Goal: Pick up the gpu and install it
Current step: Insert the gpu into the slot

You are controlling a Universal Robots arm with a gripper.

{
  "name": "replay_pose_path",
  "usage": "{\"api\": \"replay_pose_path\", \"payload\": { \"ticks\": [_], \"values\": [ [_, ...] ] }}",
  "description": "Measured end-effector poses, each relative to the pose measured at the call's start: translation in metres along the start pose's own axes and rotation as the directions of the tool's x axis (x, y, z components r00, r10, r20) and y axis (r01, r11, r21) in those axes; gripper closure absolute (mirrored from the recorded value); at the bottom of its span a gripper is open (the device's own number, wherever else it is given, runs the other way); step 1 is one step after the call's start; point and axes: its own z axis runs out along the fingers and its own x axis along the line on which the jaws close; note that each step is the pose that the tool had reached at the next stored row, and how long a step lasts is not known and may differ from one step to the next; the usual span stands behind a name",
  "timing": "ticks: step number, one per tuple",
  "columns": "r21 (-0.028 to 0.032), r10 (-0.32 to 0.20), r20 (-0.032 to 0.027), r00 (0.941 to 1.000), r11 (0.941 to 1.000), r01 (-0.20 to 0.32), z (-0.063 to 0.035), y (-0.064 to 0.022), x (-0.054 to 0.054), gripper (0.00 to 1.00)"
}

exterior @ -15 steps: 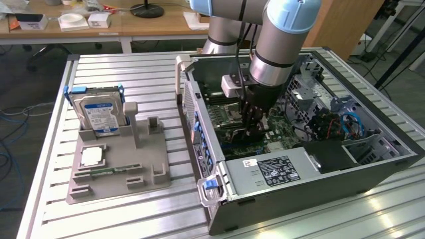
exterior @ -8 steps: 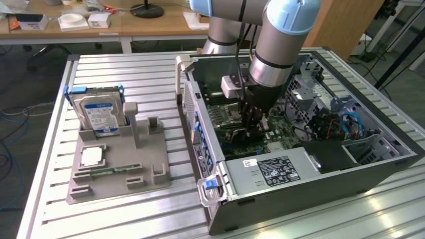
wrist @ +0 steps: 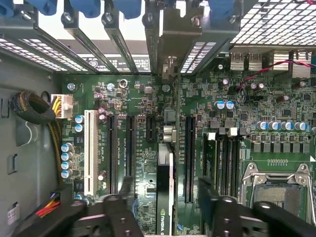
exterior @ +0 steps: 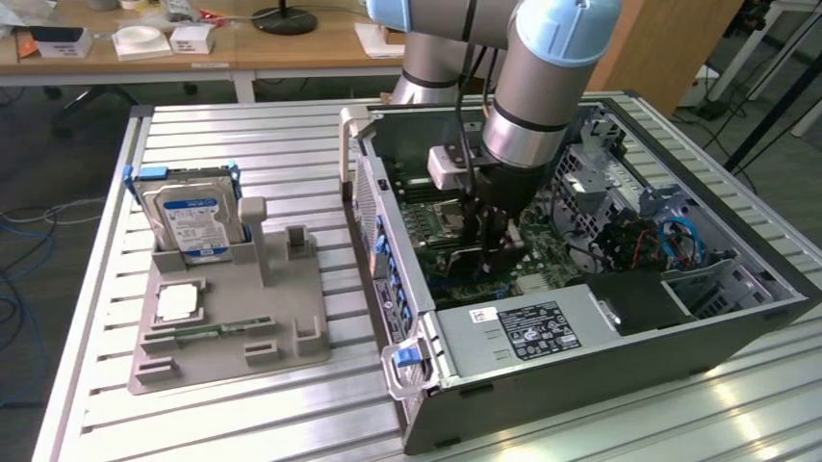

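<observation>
The gpu point(wrist: 165, 170) stands on edge in a motherboard slot. I see it edge-on as a thin dark card with a green logo, and its silver bracket point(wrist: 170, 34) sits against the case's rear slots. My gripper point(wrist: 166, 185) is open. Its black fingers point(wrist: 126, 195) straddle the card with a gap on each side and touch nothing. In the exterior view the arm reaches down into the open computer case point(exterior: 578, 385), with the gripper point(exterior: 495, 248) low over the motherboard point(exterior: 444, 241).
On the exterior view's left a grey fixture point(exterior: 231, 327) holds a silver hard drive with a blue label point(exterior: 192, 223), a memory stick point(exterior: 206, 330) and a square chip point(exterior: 177, 303). Inside the case are the power supply point(exterior: 540, 332), cables point(exterior: 649, 241), and the CPU socket point(wrist: 279, 192).
</observation>
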Motion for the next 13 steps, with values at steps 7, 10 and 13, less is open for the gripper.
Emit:
{"api": "replay_pose_path", "payload": {
  "ticks": [7, 10, 13],
  "values": [
    [-0.0001, 0.0, -0.0003, 1.0, 1.0, 0.0, -0.0019, 0.0001, 0.0, 0.31],
    [0.0, 0.0, 0.0, 1.0, 1.0, 0.0, -0.007, 0.0003, 0.0, 0.31],
    [0.0, 0.0, 0.0, 1.0, 1.0, 0.0, -0.0128, 0.0005, 0.0, 0.31]
  ]
}}
